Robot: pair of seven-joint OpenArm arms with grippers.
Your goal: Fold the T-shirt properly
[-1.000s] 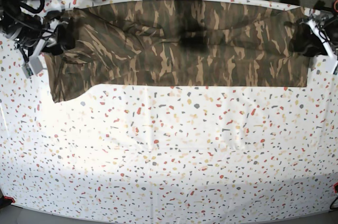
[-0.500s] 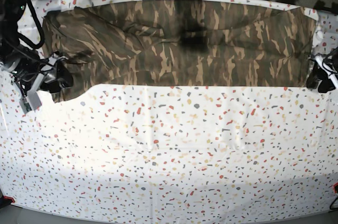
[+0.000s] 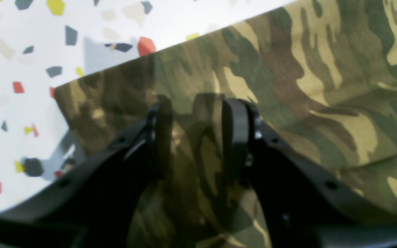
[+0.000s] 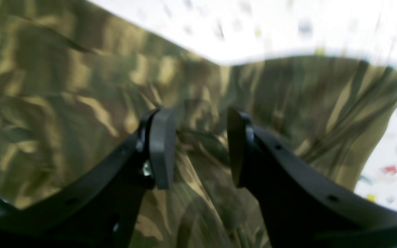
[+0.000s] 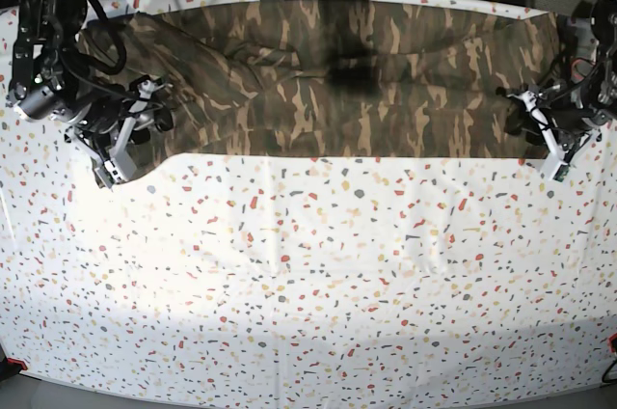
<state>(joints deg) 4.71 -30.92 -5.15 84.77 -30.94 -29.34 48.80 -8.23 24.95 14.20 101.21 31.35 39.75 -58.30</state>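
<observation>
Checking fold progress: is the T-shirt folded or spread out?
Folded into a long band: the T-shirt shows a straight near edge across the table, overlapping layers and no sleeves sticking out.

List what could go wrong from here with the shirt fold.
1. Both pincers, left and right, stand open over the shirt; closing could pinch only one layer.
2. The left-side end looks rumpled, so creases may get folded in.
3. Uneven lifting could skew the straight front edge.
</observation>
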